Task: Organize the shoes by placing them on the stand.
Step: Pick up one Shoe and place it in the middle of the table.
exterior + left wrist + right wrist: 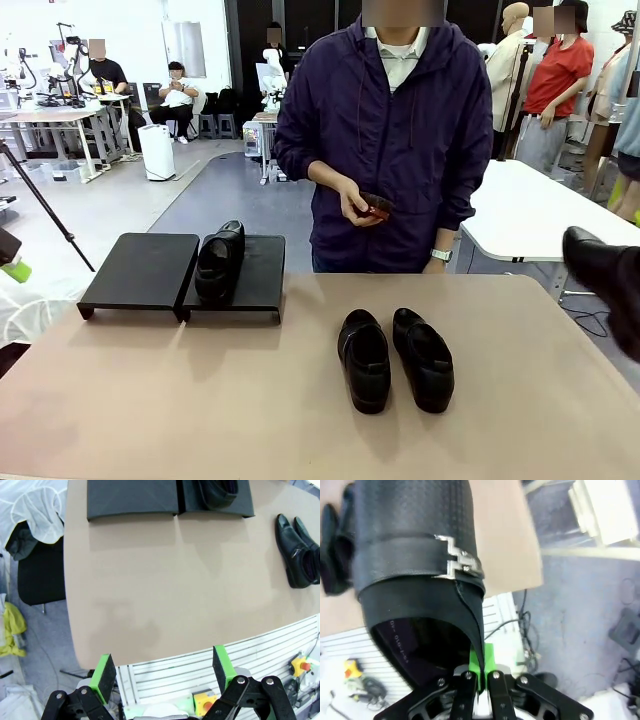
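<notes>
Pinched by its collar in our right jaws, one shoe (420, 530) is hanging at three o'clock; we are judging the stand (140, 265) lying toward nine, left jaws gaping empty.

Tabletop (200, 400): tan, matte, rounded corners. A person in a dark purple zip jacket (400, 130) stands at its far edge, with a watch (441, 255) on one wrist. A small reddish-brown object (377, 206) sits in front of the jacket. White table (530, 215) behind, to the right. White floor unit (157, 152) far left. Left wrist view: black chair (40, 575) beside the tabletop, yellow cloth (12, 627) near it, red button (305, 666) on a yellow box.
</notes>
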You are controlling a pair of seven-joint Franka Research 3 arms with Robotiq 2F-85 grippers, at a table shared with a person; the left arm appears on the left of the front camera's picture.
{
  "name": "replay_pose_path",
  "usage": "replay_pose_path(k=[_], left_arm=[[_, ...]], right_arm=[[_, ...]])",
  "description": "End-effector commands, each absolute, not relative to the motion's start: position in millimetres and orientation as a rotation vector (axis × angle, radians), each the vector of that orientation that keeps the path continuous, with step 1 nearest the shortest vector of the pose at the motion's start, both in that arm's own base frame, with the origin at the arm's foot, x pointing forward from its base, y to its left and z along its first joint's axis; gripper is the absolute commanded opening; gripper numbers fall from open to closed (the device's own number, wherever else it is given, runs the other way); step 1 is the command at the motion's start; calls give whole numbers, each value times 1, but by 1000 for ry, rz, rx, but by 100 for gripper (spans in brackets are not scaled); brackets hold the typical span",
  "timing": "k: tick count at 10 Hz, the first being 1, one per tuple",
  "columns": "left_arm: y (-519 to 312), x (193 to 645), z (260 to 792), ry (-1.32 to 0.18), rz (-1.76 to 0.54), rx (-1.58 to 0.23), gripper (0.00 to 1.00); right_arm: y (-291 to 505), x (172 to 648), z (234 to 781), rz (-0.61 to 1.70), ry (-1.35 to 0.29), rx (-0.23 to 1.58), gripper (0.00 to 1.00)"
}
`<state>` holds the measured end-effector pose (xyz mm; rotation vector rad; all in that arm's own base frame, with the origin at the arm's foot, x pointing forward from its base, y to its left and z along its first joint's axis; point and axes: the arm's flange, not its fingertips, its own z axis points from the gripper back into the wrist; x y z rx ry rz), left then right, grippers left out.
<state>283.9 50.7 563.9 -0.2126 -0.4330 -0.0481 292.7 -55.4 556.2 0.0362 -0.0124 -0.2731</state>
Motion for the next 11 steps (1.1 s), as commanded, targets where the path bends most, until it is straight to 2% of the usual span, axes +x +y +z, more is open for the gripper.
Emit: replay_pose_path(k=[1, 3, 5, 8, 9, 11], left_arm=[[53, 282, 563, -425, -50, -200, 100], [53, 282, 563, -425, -50, -200, 100], [53, 282, 563, -425, -50, -200, 100], [53, 282, 563, -425, -50, -200, 100], [53, 282, 563, -425, -50, -200, 100], [53, 282, 563, -425, -50, -200, 100]], right_arm=[[32, 253, 558, -267, -81, 41, 0], [122, 230, 557, -244, -121, 83, 0], [202, 224, 548, -128, -121, 105, 0], [321, 249, 523, -60, -51, 162, 0], [351, 265, 514, -130, -30, 151, 0], [386, 287, 495, -118, -5, 126, 0]])
